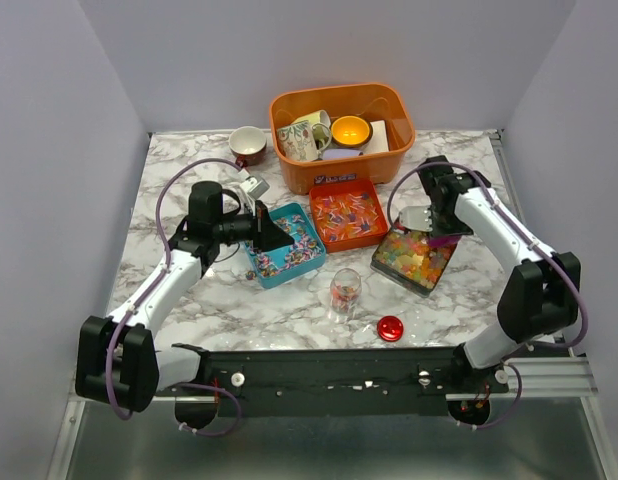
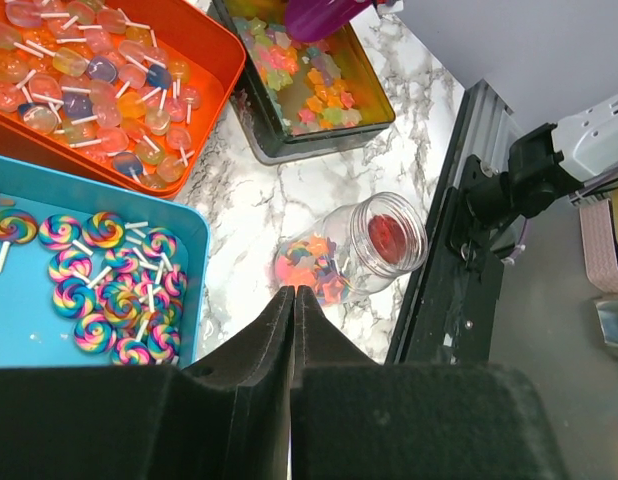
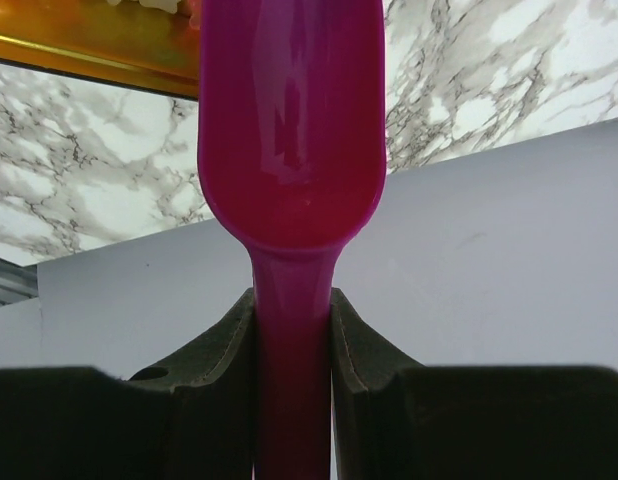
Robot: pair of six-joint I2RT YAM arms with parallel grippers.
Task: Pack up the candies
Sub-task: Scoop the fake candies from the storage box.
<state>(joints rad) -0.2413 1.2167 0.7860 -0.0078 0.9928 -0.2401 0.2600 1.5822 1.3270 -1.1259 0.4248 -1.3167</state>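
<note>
Three trays of candies sit mid-table: a blue tray (image 1: 311, 256) (image 2: 194, 240) of swirly bits, an orange tray (image 1: 346, 215) (image 2: 214, 60) of clear round lollipops, and a dark tray (image 1: 417, 258) (image 2: 319, 90) of jelly beads. An open clear jar (image 1: 344, 290) (image 2: 354, 250) with some candies in it stands in front of them. The red lid (image 1: 390, 328) lies to its right. My left gripper (image 1: 272, 238) (image 2: 294, 290) is shut and empty, over the blue tray's near edge. My right gripper (image 1: 427, 222) (image 3: 292, 300) is shut on the purple scoop (image 3: 289, 150) (image 1: 445, 238), held over the dark tray.
An orange bin (image 1: 341, 100) at the back holds a mug, a yellow bowl and a box. A brown cup (image 1: 248, 145) stands to its left. The black base rail (image 1: 339, 370) runs along the near edge, close to the jar.
</note>
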